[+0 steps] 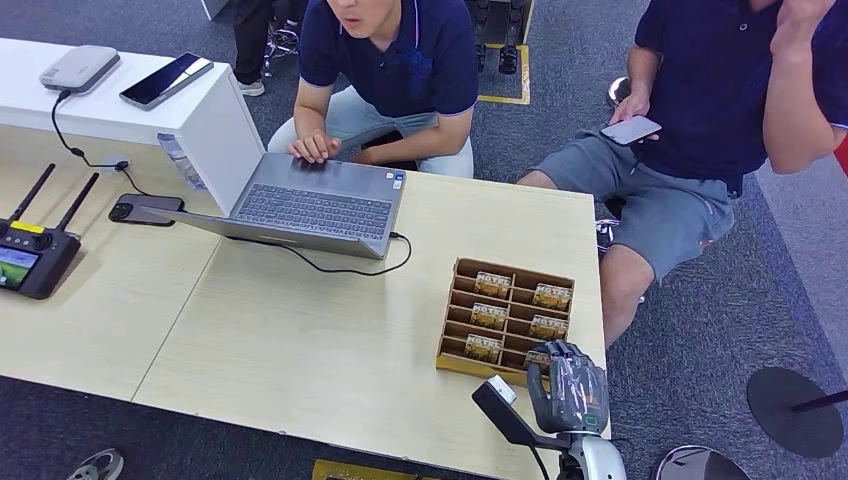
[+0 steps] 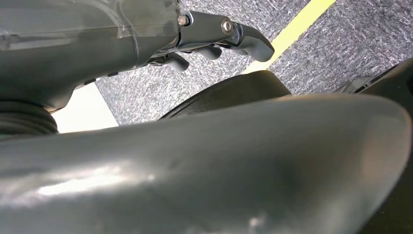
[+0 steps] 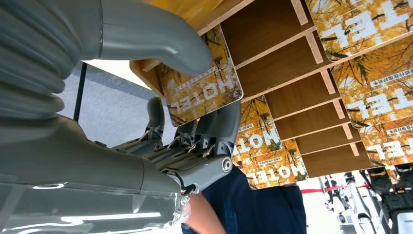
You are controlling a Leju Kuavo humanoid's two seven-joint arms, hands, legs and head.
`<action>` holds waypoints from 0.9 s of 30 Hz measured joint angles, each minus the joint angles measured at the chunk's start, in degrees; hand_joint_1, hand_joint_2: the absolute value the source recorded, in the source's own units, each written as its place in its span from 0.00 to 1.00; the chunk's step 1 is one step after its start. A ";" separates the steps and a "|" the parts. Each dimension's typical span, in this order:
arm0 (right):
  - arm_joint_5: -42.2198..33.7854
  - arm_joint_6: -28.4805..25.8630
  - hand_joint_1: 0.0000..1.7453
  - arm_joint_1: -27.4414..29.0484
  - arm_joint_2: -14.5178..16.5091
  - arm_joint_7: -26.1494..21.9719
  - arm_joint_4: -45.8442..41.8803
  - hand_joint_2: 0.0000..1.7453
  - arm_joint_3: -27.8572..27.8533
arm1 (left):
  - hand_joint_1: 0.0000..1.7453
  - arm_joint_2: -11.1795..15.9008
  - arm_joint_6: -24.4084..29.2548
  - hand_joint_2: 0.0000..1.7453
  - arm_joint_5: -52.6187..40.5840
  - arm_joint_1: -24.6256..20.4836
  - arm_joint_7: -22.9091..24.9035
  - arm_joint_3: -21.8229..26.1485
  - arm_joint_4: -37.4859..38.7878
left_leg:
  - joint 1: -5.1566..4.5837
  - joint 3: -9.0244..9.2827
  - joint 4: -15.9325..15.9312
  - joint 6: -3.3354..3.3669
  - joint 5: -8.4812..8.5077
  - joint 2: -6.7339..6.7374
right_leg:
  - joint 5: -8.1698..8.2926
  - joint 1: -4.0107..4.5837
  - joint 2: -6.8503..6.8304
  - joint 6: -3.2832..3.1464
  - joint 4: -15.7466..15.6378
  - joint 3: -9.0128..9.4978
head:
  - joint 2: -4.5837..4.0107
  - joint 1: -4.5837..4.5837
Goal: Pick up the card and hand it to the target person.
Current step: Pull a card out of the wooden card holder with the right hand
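Observation:
A wooden divider box (image 1: 457, 365) stands near the table's right front corner, with several orange "HOTEL" cards (image 1: 490, 284) in its slots. My right hand (image 1: 568, 385) is at the box's near right corner. In the right wrist view, my right hand (image 3: 160, 146) pinches one hotel card (image 3: 202, 92) between its thumb and its dark fingers (image 3: 219, 126), at the corner of the box (image 3: 272, 58). The card is tilted and partly out of its slot. My left hand (image 2: 214, 34) hangs over grey carpet, its fingers loosely bent and holding nothing.
Two people sit across the light wooden table (image 1: 300, 340). One types at a grey laptop (image 1: 315, 210); the other, at the right, holds a phone (image 1: 630, 130). A black controller (image 1: 30, 260) and another phone (image 1: 145, 209) lie at the left.

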 joint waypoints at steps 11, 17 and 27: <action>0.62 -0.70 1.00 -0.29 0.01 0.47 0.79 1.00 -0.02 | 0.00 0.00 0.64 1.00 -0.74 -0.01 -1.19 -0.01 -0.01 | 0.00 0.02 0.00 0.00 0.00 0.00 | 0.00 0.00 0.00 0.00 0.00 0.01 | 0.00 0.00; 0.85 -1.35 1.00 -0.50 -0.01 0.75 1.12 1.00 -0.09 | 0.00 -0.01 2.16 1.00 -2.36 -0.03 -1.98 -0.08 0.00 | 0.00 0.04 0.00 0.00 0.00 0.01 | 0.00 0.00 0.01 0.00 0.00 0.01 | 0.00 0.00; -7.26 -4.63 1.00 -0.52 0.00 -2.55 0.62 1.00 -0.22 | 0.00 -0.01 4.26 1.00 -1.86 -0.61 -3.39 0.09 -0.01 | 0.00 0.04 0.00 0.00 0.00 0.00 | 0.00 0.00 0.01 0.00 0.00 0.03 | 0.00 0.01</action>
